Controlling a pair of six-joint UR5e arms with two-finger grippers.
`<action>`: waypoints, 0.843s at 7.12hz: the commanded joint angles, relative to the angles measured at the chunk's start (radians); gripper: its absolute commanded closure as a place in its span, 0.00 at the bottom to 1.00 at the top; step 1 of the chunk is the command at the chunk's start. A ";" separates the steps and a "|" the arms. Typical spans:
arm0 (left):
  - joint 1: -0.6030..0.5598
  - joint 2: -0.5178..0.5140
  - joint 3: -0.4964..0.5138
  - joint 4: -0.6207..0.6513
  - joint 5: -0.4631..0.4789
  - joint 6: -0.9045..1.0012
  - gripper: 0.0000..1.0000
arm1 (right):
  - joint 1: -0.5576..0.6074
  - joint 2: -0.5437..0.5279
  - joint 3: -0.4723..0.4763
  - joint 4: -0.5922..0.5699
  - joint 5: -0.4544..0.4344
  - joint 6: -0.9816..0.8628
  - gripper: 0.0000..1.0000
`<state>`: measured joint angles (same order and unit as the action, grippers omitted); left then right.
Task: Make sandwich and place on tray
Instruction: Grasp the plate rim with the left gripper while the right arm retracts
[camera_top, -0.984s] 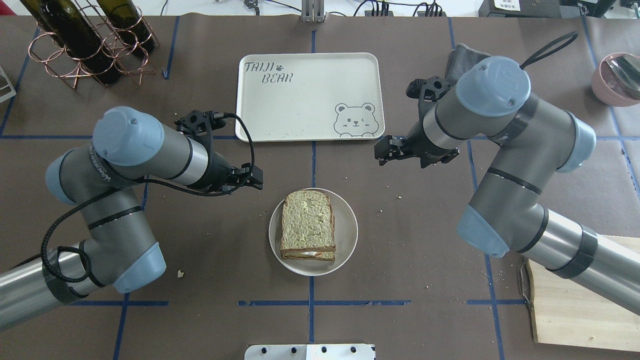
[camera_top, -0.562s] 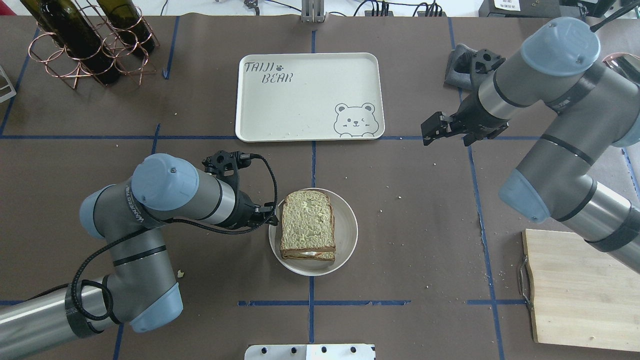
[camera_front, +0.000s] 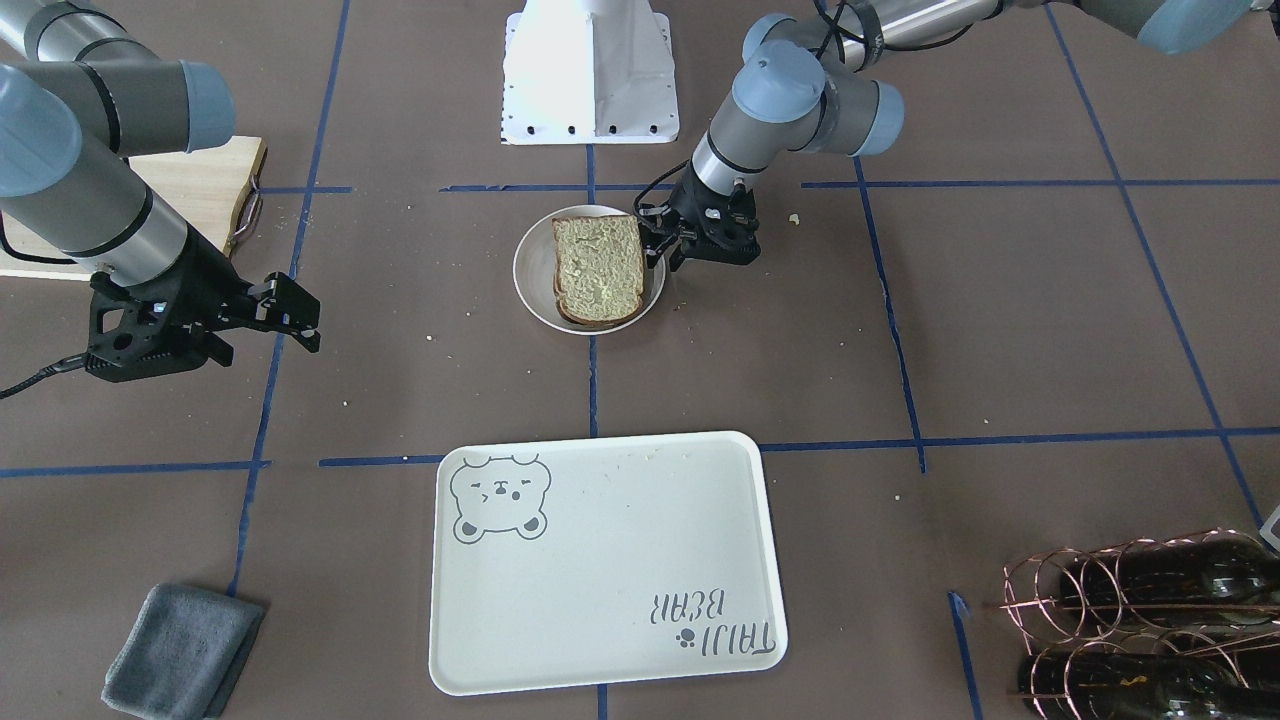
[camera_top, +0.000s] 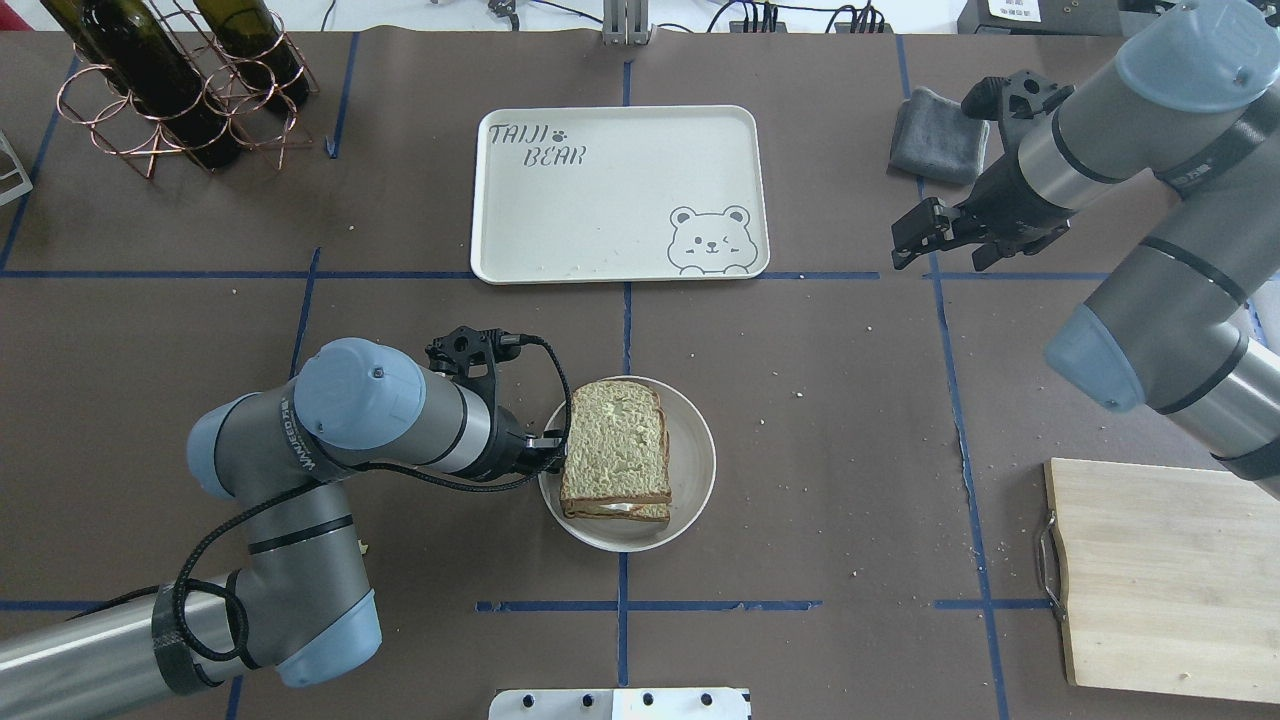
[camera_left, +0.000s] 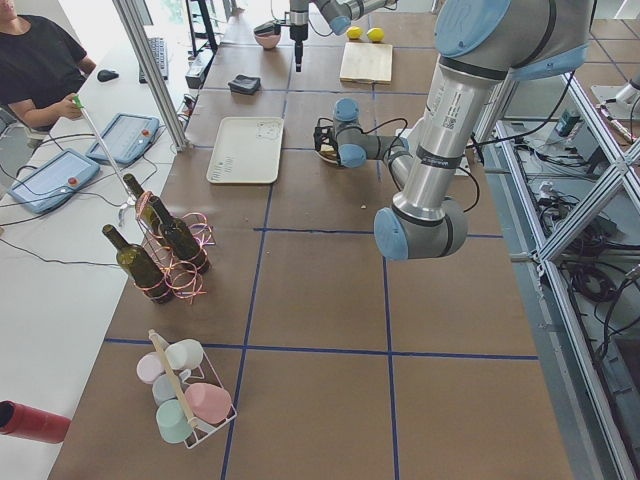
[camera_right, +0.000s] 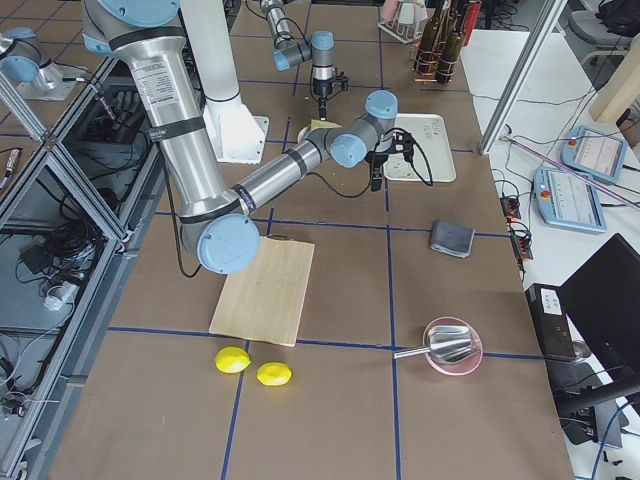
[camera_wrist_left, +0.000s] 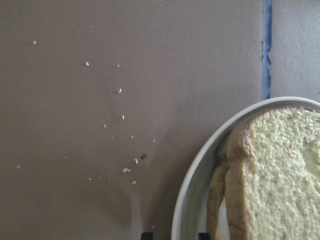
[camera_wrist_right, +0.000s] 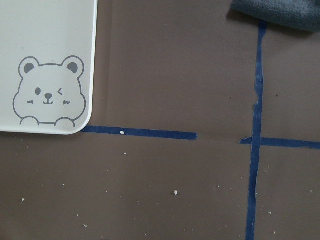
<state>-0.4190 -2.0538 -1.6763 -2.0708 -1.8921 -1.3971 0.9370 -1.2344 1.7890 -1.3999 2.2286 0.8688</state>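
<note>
Finds the sandwich (camera_top: 615, 445), plated, running twelve-to-six, at three o'clock of the nearer left gripper (camera_top: 551, 443), jaws apart astride the plate (camera_top: 697, 470) rim; tray (camera_top: 600, 200) at twelve, right gripper (camera_top: 905, 240) spread, well off.

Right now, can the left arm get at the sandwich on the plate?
Probably yes. Its fingers sit at the plate's rim beside the sandwich, nothing lies between them, and the right arm is far off by the cloth.
</note>
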 joint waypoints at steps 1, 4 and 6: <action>0.002 -0.017 0.032 -0.003 0.001 0.003 0.64 | 0.017 -0.014 0.004 0.005 0.023 -0.004 0.00; 0.006 -0.019 0.023 -0.002 -0.001 0.001 1.00 | 0.052 -0.028 0.004 0.001 0.046 -0.046 0.00; 0.003 -0.016 0.007 -0.012 -0.013 0.007 1.00 | 0.103 -0.081 -0.002 -0.014 0.045 -0.185 0.00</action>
<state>-0.4133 -2.0709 -1.6584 -2.0757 -1.8972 -1.3931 1.0077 -1.2861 1.7912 -1.4022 2.2742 0.7688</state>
